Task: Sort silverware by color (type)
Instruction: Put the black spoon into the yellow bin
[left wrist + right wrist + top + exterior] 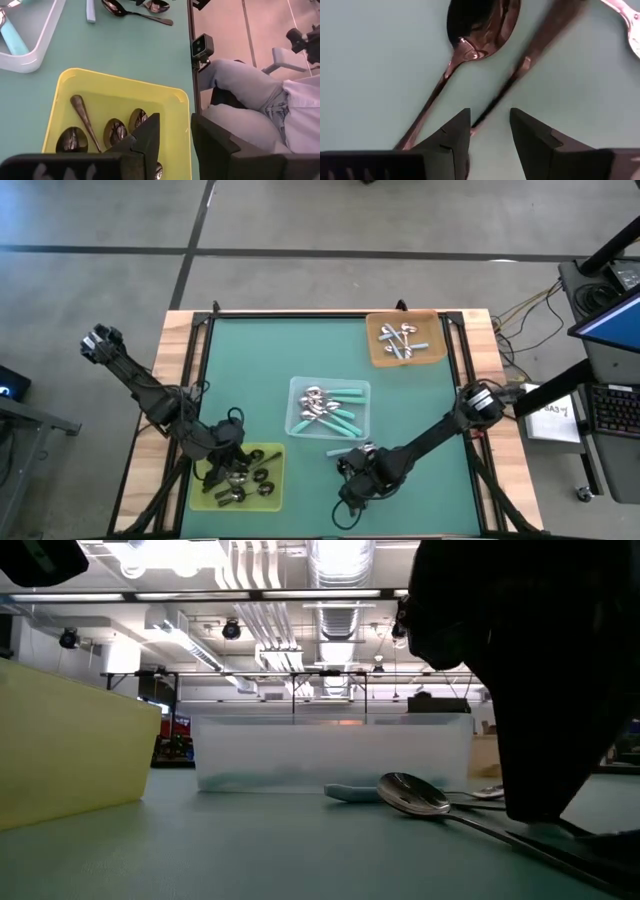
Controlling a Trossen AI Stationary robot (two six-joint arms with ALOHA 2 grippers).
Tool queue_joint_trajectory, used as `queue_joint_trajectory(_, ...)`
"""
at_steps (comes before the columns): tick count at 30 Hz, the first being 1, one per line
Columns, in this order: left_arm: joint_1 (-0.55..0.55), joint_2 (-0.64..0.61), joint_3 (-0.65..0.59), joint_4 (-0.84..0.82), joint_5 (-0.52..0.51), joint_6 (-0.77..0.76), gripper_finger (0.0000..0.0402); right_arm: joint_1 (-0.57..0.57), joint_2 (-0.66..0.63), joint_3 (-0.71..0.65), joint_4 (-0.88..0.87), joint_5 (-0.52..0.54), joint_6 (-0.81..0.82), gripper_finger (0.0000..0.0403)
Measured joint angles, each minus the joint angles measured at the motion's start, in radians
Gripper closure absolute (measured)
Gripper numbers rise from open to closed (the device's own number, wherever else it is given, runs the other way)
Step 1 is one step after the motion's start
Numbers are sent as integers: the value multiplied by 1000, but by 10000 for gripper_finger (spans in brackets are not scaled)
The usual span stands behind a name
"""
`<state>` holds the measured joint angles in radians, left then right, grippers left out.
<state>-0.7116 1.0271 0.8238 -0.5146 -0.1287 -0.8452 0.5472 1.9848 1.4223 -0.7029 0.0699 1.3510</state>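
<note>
Open: green bench far-left half.
Blocked: clear square plastic tray centre; yellow-green square plastic tray near-left.

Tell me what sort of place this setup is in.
Most likely a robotics lab or workshop, not a kitchen. The green table stands on bare concrete floor, exposed ducts and pipes run along the ceiling, and a desk with a keyboard sits beside it.

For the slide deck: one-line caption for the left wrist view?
Left tool open over the yellow-green tray of dark spoons, clear tray beside it.
</note>
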Motion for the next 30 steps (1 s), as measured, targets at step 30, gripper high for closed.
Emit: queue_joint_trajectory(30, 5, 110, 0, 281, -331, 184, 306, 11, -255, -8, -40, 326, -347, 393)
